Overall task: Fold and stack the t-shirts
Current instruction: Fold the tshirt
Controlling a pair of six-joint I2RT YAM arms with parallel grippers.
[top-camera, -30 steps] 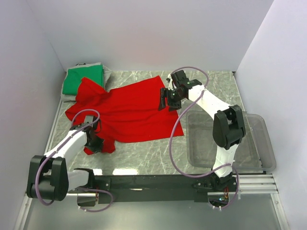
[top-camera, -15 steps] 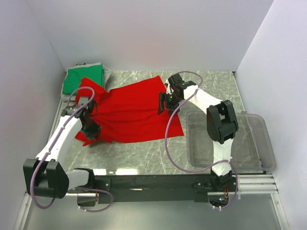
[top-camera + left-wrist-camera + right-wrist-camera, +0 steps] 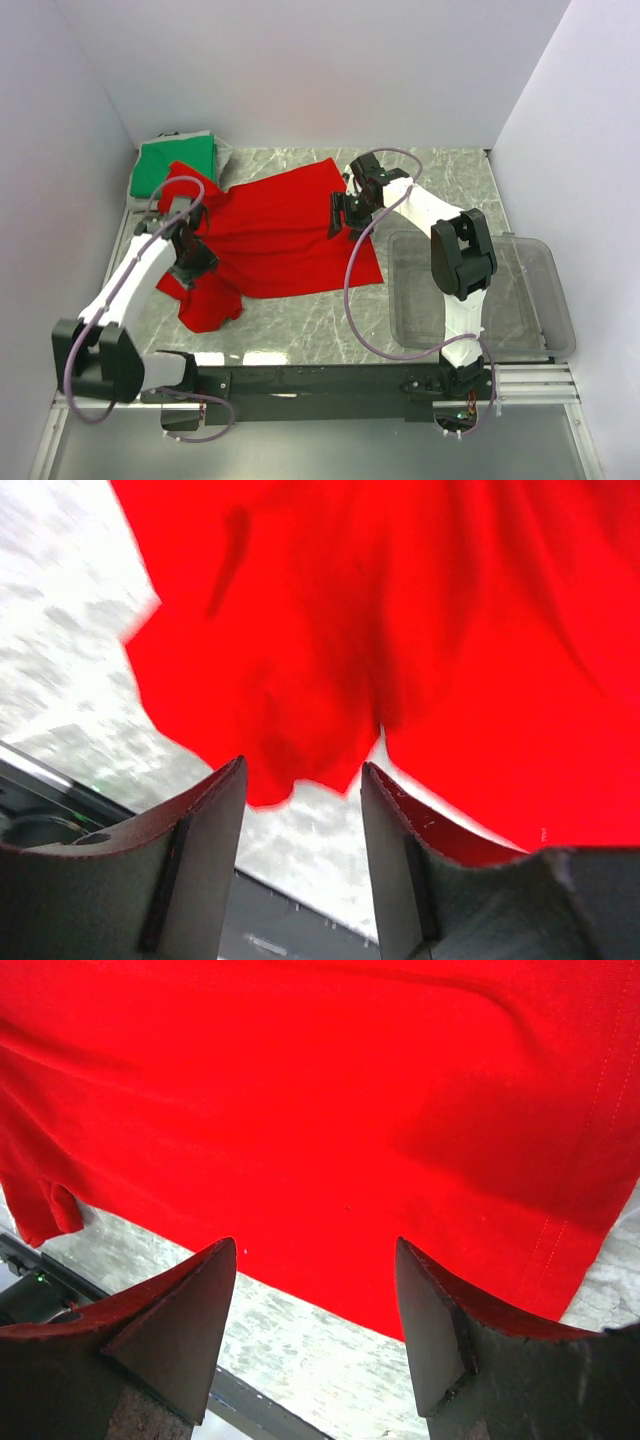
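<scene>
The red t-shirt [image 3: 280, 235] lies spread across the middle of the marble table, with a crumpled flap [image 3: 210, 305] at its near left corner. The green t-shirt [image 3: 175, 163] sits folded in the far left corner, partly under the red one. My left gripper [image 3: 188, 262] hovers over the red shirt's left part, open, and in the left wrist view the red cloth [image 3: 400, 630] lies beyond the left gripper [image 3: 302, 770] with nothing between its fingers. My right gripper [image 3: 345, 215] is open above the shirt's right side, and the right wrist view shows the right gripper [image 3: 315, 1245] empty over the hem of the red cloth [image 3: 320, 1090].
A clear plastic bin [image 3: 560, 320] stands at the right of the table, beside the right arm. White walls close in the table on the left, back and right. The black rail [image 3: 320, 382] with the arm bases runs along the near edge.
My left gripper carried the red shirt's near left corner away from the front edge, then opened, and the cloth dropped into a crumpled flap. The right arm lowered slightly.
</scene>
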